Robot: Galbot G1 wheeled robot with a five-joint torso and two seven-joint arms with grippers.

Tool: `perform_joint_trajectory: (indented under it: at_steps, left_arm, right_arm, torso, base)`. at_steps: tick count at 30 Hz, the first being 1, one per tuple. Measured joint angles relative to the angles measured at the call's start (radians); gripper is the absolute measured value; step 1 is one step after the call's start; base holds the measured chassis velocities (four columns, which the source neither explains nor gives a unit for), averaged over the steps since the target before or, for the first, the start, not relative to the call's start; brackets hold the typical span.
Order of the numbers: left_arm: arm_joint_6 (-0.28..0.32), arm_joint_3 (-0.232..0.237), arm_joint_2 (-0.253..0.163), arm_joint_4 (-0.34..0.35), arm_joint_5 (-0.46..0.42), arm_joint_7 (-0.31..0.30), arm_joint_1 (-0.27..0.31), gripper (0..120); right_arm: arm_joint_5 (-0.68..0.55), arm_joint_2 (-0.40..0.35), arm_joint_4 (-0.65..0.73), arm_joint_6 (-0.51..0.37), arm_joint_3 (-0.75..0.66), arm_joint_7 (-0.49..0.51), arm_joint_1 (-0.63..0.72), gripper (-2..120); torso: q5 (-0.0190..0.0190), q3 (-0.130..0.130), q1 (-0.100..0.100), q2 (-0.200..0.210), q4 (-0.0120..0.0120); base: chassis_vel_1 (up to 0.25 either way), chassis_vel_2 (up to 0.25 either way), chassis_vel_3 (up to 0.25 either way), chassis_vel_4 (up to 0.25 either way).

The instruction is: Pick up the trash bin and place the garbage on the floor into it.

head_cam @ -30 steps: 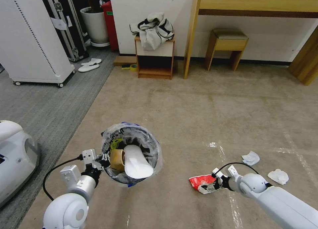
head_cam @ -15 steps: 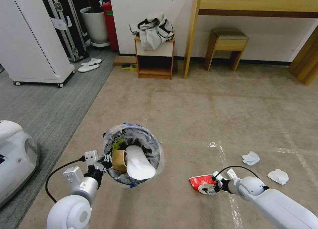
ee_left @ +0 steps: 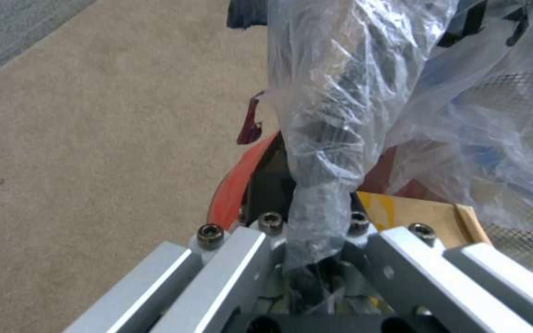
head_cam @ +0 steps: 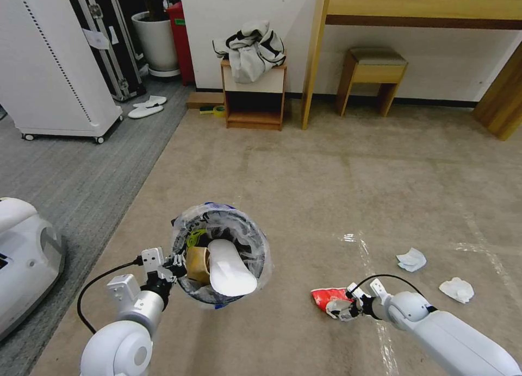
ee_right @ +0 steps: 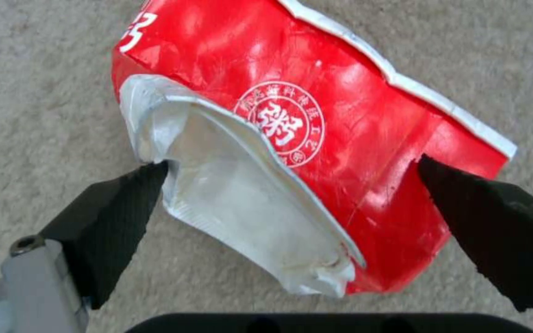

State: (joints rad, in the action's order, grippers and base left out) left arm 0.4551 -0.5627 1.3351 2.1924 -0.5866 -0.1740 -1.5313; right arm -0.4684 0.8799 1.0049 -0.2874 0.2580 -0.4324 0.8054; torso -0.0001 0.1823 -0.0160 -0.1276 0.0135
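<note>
left gripper [head_cam: 175,265] clamped the trash bin [head_cam: 220,255] rim; right gripper [ee_right: 291,185] spread wide around the red wrapper [ee_right: 316,120] on the beige carpet [head_cam: 337,175], two tissues [head_cam: 411,259] just beyond.

High head view; close wrist views

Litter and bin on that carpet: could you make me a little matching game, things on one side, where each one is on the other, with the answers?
Things:
1. white oval piece
2. red-and-white wrapper
3. two crumpled tissues
4. trash bin

Places:
A. lying on the floor beyond the right arm
B. held by its rim in the left gripper
C. sticking up out of the bin
D. on the carpet between the right gripper's open jaws

Pairs: 1-C, 2-D, 3-A, 4-B
</note>
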Motion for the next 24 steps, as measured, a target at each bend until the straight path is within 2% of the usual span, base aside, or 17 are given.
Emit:
perform_joint_trajectory:
  at_steps: [3, 5, 6, 8, 10, 12, 13, 15, 18, 21, 22, 24]
  left_arm:
    - [-0.003, -0.003, -0.002, -0.004, 0.0, 0.003, -0.001, 1]
    - [-0.005, -0.006, -0.009, -0.007, -0.003, 0.004, 0.0, 1]
    - [-0.005, -0.006, -0.009, -0.007, -0.003, 0.004, 0.0, 1]
    - [-0.005, -0.006, -0.016, -0.011, -0.009, 0.005, 0.004, 1]
    - [-0.005, -0.005, -0.018, -0.013, -0.011, 0.005, 0.006, 1]
    - [-0.005, -0.002, -0.019, -0.018, -0.013, 0.005, 0.01, 1]
    - [-0.005, -0.002, -0.019, -0.018, -0.013, 0.005, 0.01, 1]
    - [-0.005, 0.0, -0.022, -0.024, -0.014, 0.006, 0.013, 1]
    - [-0.005, 0.0, -0.024, -0.024, -0.015, 0.006, 0.014, 1]
    - [-0.005, 0.001, -0.03, -0.025, -0.019, 0.006, 0.014, 1]
    - [-0.005, 0.001, -0.03, -0.025, -0.019, 0.006, 0.014, 1]
    - [-0.005, 0.005, -0.03, -0.026, -0.019, 0.006, 0.011, 1]
  right_arm:
    - [0.0, 0.007, -0.006, 0.0, 0.006, 0.01, -0.007, 98]
    - [0.0, 0.014, -0.01, -0.001, 0.011, 0.017, -0.013, 90]
    - [0.0, 0.014, -0.01, -0.001, 0.011, 0.017, -0.013, 90]
    - [-0.001, 0.017, -0.008, -0.005, 0.012, 0.022, -0.015, 79]
    - [-0.002, 0.017, -0.002, -0.007, 0.012, 0.026, -0.014, 76]
    - [-0.003, 0.014, 0.012, -0.01, 0.012, 0.035, -0.009, 62]
    - [-0.003, 0.014, 0.012, -0.01, 0.012, 0.035, -0.009, 62]
    - [-0.005, 0.01, 0.02, -0.012, 0.012, 0.041, -0.006, 52]
    - [-0.005, 0.009, 0.024, -0.012, 0.011, 0.043, -0.004, 48]
    - [-0.011, 0.0, 0.052, -0.015, 0.004, 0.063, 0.014, 28]
    - [-0.011, 0.0, 0.052, -0.015, 0.004, 0.063, 0.014, 28]
    - [-0.014, -0.005, 0.075, -0.021, -0.004, 0.084, 0.03, 19]
  torso:
    - [0.0, 0.0, 0.0, 0.0, 0.0]
    - [0.0, 0.0, 0.0, 0.0, 0.0]
    - [0.0, 0.0, 0.0, 0.0, 0.0]
    - [0.0, 0.0, 0.0, 0.0, 0.0]
    - [0.0, 0.0, 0.0, 0.0, 0.0]
    - [0.0002, 0.0, 0.0, 0.0, 0.0]
    - [0.0002, 0.0, 0.0, 0.0, 0.0]
    - [0.0, 0.0, 0.0, 0.0, 0.0]
    - [0.0001, 0.0, 0.0, 0.0, 0.0]
    - [0.0002, 0.0, 0.0, 0.0, 0.0]
    - [0.0002, 0.0, 0.0, 0.0, 0.0]
    - [0.0002, 0.0, 0.0, 0.0, 0.0001]
  base:
    - [0.0, 0.0, 0.0, 0.0]
    - [0.0, 0.0, 0.0, 0.0]
    - [0.0, 0.0, 0.0, 0.0]
    - [0.0, 0.0, 0.0, 0.0]
    - [0.0, 0.0, 0.0, 0.0]
    - [0.0, 0.0, 0.0, 0.0]
    - [0.0, 0.0, 0.0, 0.0]
    - [0.0, 0.0, 0.0, 0.0]
    - [0.0, 0.0, 0.0, 0.0]
    - [0.0, 0.0, 0.0, 0.0]
    - [0.0, 0.0, 0.0, 0.0]
    - [0.0, 0.0, 0.0, 0.0]
